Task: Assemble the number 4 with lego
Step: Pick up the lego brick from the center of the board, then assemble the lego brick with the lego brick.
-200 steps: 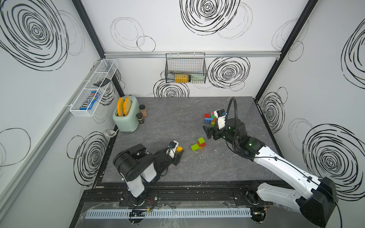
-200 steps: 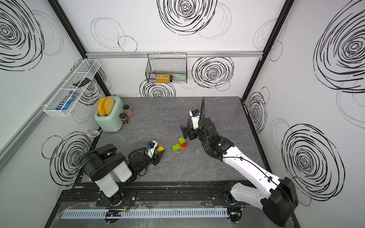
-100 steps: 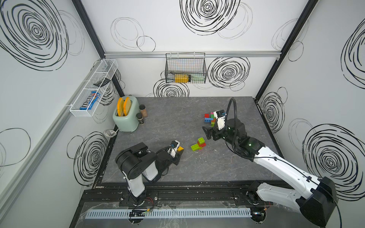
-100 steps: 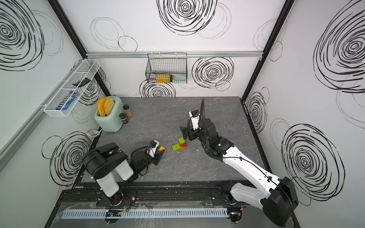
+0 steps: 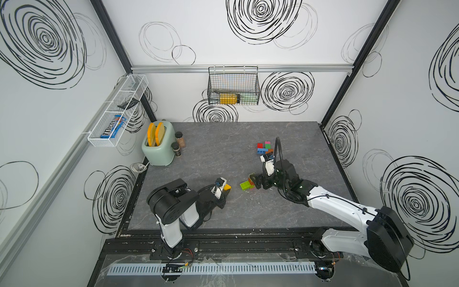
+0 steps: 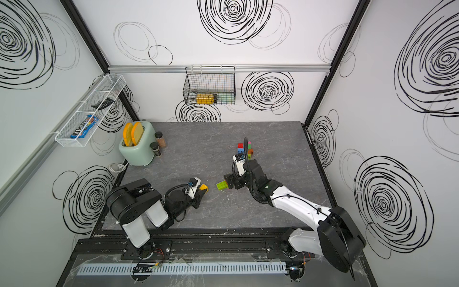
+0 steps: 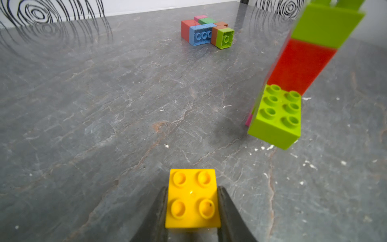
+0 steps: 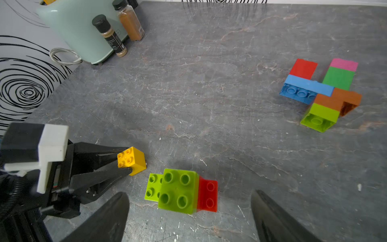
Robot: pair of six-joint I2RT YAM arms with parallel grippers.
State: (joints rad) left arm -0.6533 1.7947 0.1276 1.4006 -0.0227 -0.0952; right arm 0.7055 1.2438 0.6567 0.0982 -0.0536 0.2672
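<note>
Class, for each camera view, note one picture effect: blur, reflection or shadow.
Left wrist view: the yellow brick is sharp, the lime-and-red stack blurs toward its top; wall swirls mirror in the glossy table. Right wrist view: a soft shadow lies beside that stack. In both top views: even light, no glare.

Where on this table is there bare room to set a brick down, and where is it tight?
Widest free patch: the table's middle, bordered by the toaster and spice jars on one side and the far brick cluster on the other. Crowded: between the yellow brick in the left gripper and the lime-and-red stack at the right gripper.
</note>
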